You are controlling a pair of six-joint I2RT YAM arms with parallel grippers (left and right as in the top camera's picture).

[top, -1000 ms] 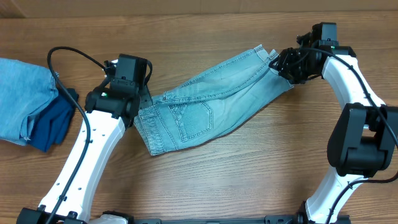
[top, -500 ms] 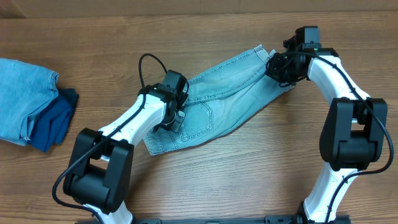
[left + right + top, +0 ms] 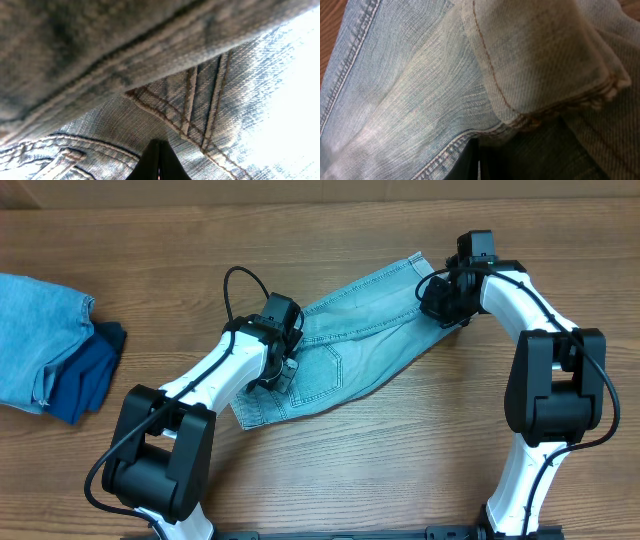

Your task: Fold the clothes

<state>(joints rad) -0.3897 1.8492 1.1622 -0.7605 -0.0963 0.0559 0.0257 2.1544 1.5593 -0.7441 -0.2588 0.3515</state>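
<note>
No readable text, label, brand, number or sign appears in any of the three views.

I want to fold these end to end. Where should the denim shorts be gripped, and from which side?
Grip the denim shorts at the hemmed leg cuffs, coming from the far-right end. They lie stretched out diagonally, so that thick stitched edge probably pinches cleanly and can be carried over toward the waistband.

Far left: garment stack (image 3: 45, 340), well apart from shorts (image 3: 350, 330).
</note>
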